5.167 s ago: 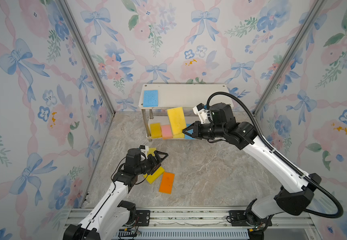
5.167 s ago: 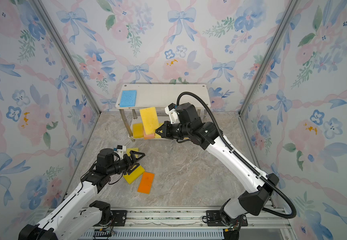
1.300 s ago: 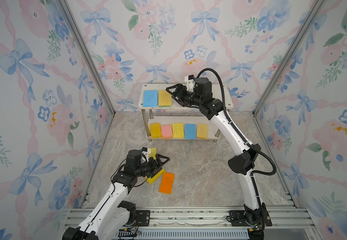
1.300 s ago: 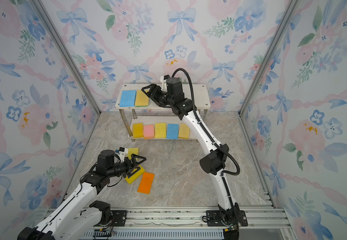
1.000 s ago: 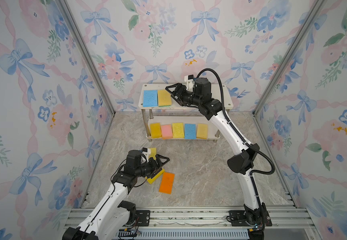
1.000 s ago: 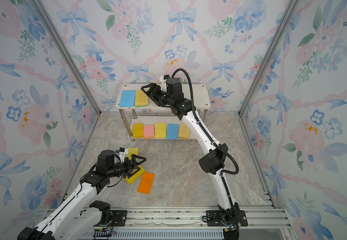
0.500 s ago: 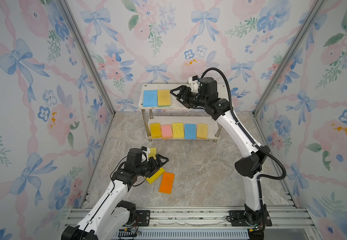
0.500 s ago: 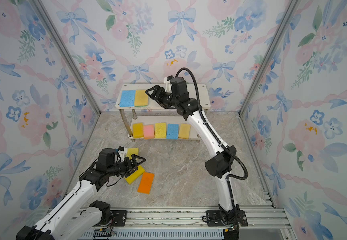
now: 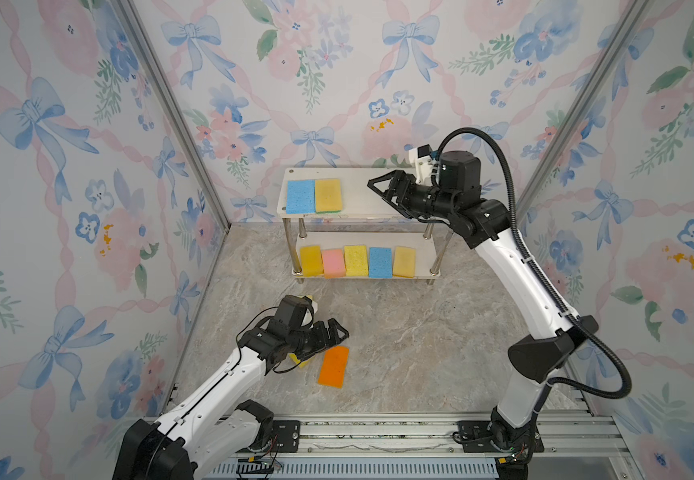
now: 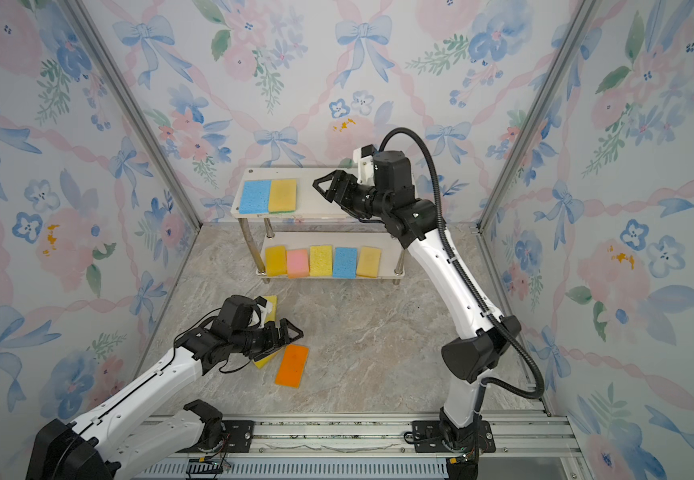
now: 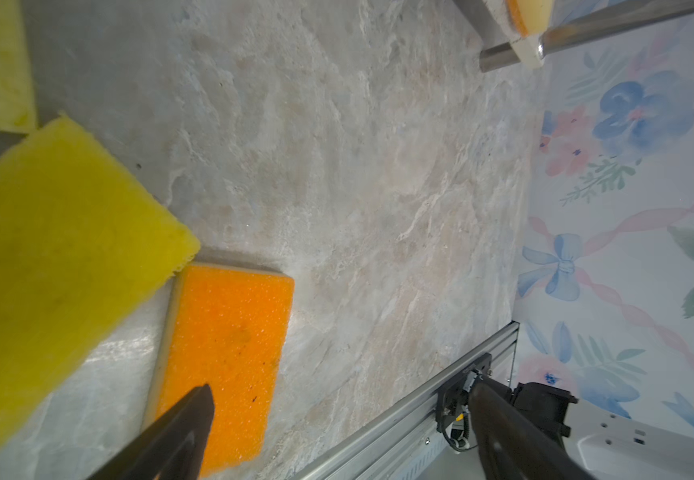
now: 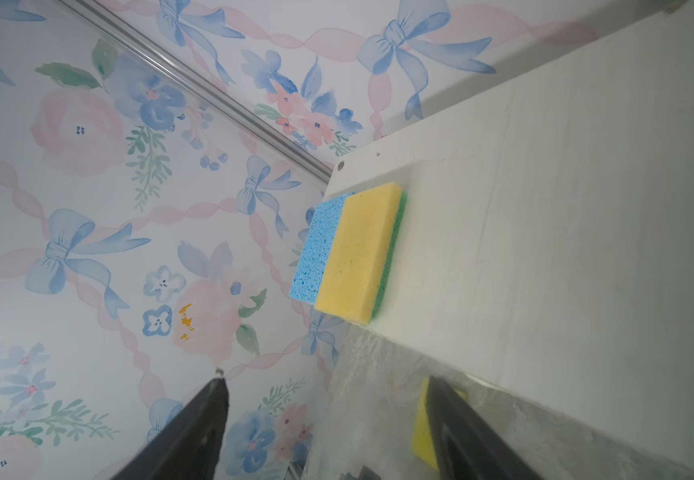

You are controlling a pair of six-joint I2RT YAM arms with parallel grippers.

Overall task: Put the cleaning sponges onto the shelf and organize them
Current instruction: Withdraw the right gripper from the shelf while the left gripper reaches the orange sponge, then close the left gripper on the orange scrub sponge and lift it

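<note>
The shelf stands at the back. Its top board carries a blue sponge and a yellow sponge side by side, and several sponges line the lower board. My right gripper hovers open and holds nothing above the top board, to the right of the yellow sponge. On the floor lie an orange sponge, a yellow sponge and a paler yellow sponge. My left gripper is open just above the orange sponge, one finger over its near end.
Floral walls close in the left, back and right sides. A metal rail with both arm bases runs along the front. The marble floor lies between the shelf and the rail. The right half of the top board is bare.
My right gripper has drawn back to the right from the yellow sponge left on the top board, its jaws much wider. The left gripper has edged toward the orange sponge.
</note>
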